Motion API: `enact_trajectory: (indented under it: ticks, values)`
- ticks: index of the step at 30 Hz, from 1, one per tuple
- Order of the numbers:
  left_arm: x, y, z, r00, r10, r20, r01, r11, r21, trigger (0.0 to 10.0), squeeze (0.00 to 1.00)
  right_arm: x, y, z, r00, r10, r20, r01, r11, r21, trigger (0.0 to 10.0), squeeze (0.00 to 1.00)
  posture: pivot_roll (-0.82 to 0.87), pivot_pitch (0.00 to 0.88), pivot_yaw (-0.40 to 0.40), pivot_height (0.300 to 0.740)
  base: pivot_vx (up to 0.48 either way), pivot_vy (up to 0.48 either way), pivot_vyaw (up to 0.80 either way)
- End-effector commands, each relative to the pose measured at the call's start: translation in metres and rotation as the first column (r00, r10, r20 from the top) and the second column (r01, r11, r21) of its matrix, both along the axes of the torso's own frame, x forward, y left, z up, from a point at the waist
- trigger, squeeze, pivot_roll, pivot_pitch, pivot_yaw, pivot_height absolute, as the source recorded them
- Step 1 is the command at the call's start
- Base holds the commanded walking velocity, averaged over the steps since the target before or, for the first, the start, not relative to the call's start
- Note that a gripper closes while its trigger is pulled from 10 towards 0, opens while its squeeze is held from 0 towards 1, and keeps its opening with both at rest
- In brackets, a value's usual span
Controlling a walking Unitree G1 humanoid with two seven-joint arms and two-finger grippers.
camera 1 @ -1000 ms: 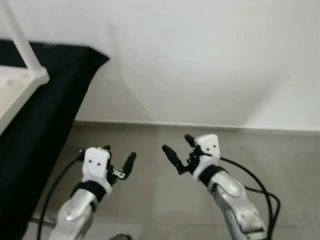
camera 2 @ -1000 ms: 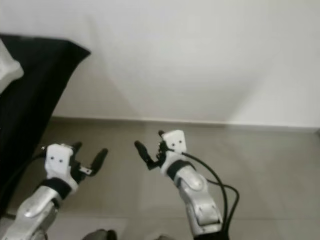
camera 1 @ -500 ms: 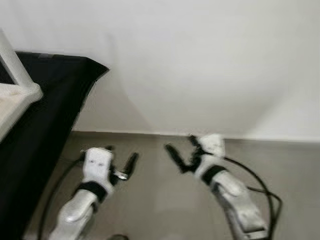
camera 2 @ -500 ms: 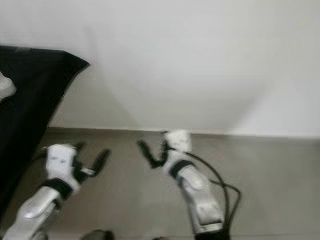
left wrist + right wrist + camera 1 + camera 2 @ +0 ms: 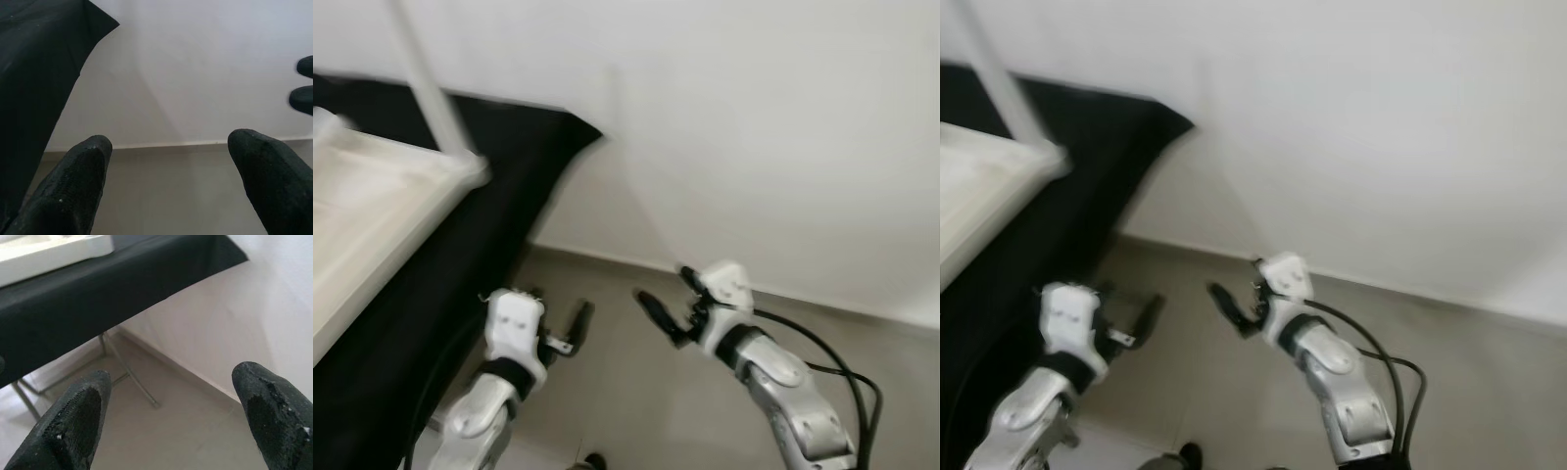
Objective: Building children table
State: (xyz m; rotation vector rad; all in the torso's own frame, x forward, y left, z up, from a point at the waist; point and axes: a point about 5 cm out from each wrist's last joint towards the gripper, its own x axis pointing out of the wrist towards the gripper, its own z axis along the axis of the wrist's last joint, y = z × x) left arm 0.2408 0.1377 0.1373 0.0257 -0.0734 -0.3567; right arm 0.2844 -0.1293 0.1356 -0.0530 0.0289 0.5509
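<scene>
1. Swinging left since the earlier frames, your head camera now takes in far more of the white children's table piece [image 5: 372,201]; the whole picture has shifted, so read that as the camera turning, not the piece moving.
2. You can see the piece lying on the black-draped counter [image 5: 460,264] at your left, a slim white leg [image 5: 431,88] rising from its near corner, blurred by the motion.
3. You have the left gripper [image 5: 553,328] hanging low over the tiled floor [image 5: 626,392], just beside the counter's cloth edge, fingers spread and holding nothing; its pose against your body looks unchanged.
4. You have the right gripper [image 5: 668,305] level with it and well apart from the piece, fingers likewise parted and empty.
5. Your right wrist view looks across at the cloth-covered counter, its metal folding legs [image 5: 122,377] and a corner of the white piece.
6. Judged from this, you are early or between steps: nothing is in hand, and the approach to the counter and all handling of the piece remain.
</scene>
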Motion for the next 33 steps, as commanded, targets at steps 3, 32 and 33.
enact_trajectory:
  ticks: [3, 32, 33]
  values:
    - [-0.0016, 0.0020, -0.0056, 1.000, 0.009, -0.026, -0.009, 1.000, 0.022, 10.0, 0.00, -0.0025, 0.0010, -0.0058, 1.000, 0.009, -0.029, -0.009, 1.000, 0.011, 10.0, 0.00, 0.02, 0.230, -0.064, 0.740, 0.000, 0.000, 0.80]
    - [0.0001, 0.0027, -0.0055, 0.999, 0.021, -0.044, -0.021, 1.000, -0.011, 10.0, 0.00, -0.0017, 0.0011, -0.0032, 1.000, 0.010, -0.016, -0.009, 0.999, 0.037, 10.0, 0.00, 0.02, 0.231, -0.063, 0.740, 0.000, -0.237, 0.38]
    - [0.0001, 0.0027, -0.0056, 0.999, 0.021, -0.044, -0.021, 1.000, -0.011, 10.0, 0.00, -0.0017, 0.0012, -0.0034, 1.000, 0.010, -0.016, -0.010, 0.999, 0.037, 10.0, 0.00, 0.02, 0.231, -0.061, 0.740, 0.000, -0.458, 0.00]
